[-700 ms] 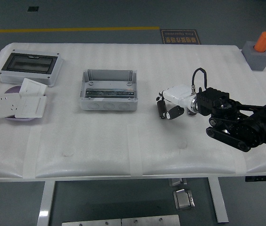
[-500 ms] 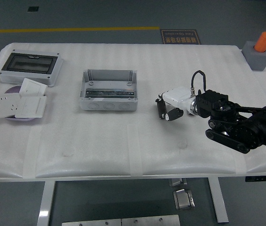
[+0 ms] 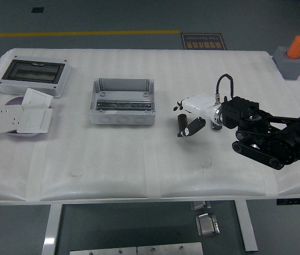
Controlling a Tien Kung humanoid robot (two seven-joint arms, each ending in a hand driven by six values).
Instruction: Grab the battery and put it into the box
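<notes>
hand: one right hand [image 3: 188, 118] in view, fingers curled around one dark battery [image 3: 182, 123], held above the surface [image 3: 139, 159] right of the box | box: one grey open box [image 3: 122, 102], mid-surface | other: three white socket plates [image 3: 21, 116], one clear-lidded enclosure [image 3: 33, 76] | writing: floor sign unreadable

Looked like a factory hall or an industrial test lab. Stood on a grey painted floor [image 3: 113, 16] with a yellow line [image 3: 75, 34] and a printed floor sign [image 3: 203, 41] behind the white tabletop [image 3: 139, 154]. Carried electrical installation parts: a grey junction box [image 3: 122, 102], a distribution box with a dark window [image 3: 33, 76], white wall sockets [image 3: 22, 116]. Had an orange emergency button [image 3: 297, 48] on a grey housing at the far right corner.
</notes>
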